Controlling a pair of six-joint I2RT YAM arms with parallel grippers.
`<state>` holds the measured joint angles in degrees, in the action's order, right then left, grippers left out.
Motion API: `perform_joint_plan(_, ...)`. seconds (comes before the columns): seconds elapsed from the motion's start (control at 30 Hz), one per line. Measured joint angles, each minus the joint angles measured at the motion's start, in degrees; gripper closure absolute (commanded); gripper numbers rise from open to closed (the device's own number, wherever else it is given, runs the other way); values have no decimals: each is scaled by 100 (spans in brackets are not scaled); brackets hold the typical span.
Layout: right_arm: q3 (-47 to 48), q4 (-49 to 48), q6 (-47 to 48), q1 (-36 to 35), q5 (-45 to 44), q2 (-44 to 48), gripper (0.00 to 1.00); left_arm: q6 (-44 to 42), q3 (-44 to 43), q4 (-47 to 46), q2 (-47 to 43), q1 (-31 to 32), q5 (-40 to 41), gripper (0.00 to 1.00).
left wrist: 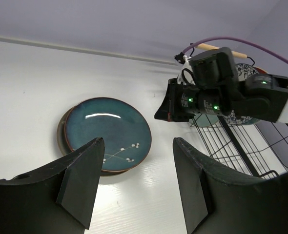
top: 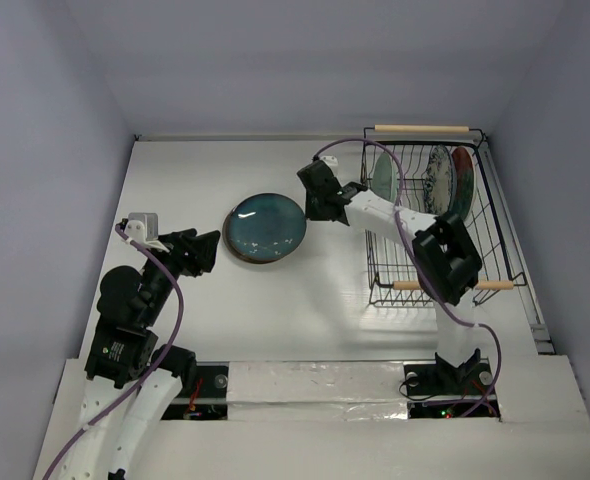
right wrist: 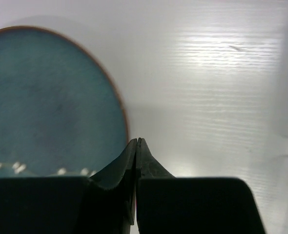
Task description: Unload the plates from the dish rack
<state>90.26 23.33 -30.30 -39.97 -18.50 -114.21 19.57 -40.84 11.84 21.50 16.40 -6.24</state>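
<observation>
A glossy teal plate (top: 265,226) lies flat on the table, stacked on a darker plate whose rim (left wrist: 62,134) shows at its left. The teal plate also shows in the left wrist view (left wrist: 107,131) and the right wrist view (right wrist: 46,97). The black wire dish rack (top: 495,210) stands at the right. It holds three upright plates: pale green (top: 383,178), white with blue floral rim (top: 438,175) and red (top: 462,180). My right gripper (top: 313,192) is shut and empty, just right of the teal plate's rim (right wrist: 138,140). My left gripper (top: 213,250) is open and empty, left of the stack (left wrist: 136,141).
The rack's wooden handles lie at its far (top: 422,128) and near (top: 495,285) ends. The right arm (left wrist: 217,92) reaches from the rack side across to the stack. Grey walls close in the table on the left, back and right.
</observation>
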Motion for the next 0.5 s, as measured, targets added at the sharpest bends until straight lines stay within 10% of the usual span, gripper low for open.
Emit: perform_joint_plan(0.5,577,282,74,96,-190,-839,100,0,0,0,0,0,-39,45)
